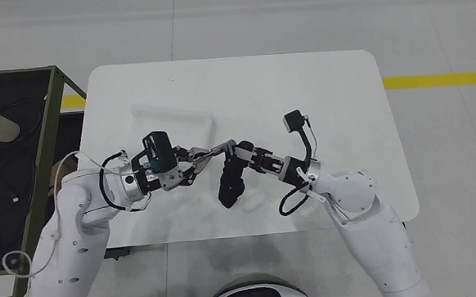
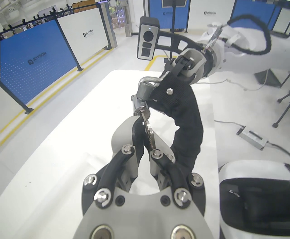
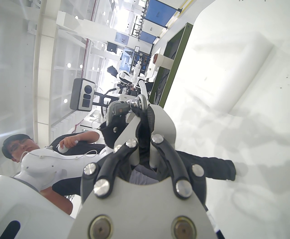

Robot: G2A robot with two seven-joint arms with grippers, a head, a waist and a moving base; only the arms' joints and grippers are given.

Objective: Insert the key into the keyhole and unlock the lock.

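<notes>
The two arms meet above the white table (image 1: 317, 94), pincer tips almost nose to nose. The left pincer (image 2: 145, 126) is clamped on the key (image 2: 149, 133), gripping its flat head edge-on between the two pads. The blade sticks out past the fingertips, and its tip sits in the keyhole (image 2: 141, 111). From where I stand I cannot tell how deep it goes.

Straight ahead of that pincer is the lock (image 2: 142, 92), a silver cylinder with a metal loop at its far end. It is held off the table, keyhole end facing the key. The right pincer (image 3: 145, 117) is closed tight on the lock through the black fabric sleeve (image 2: 188, 117) that wraps it. The silver loop pokes out just beyond its fingertips. The rest of the sleeve hangs below both pincers, curving towards the table.
</notes>
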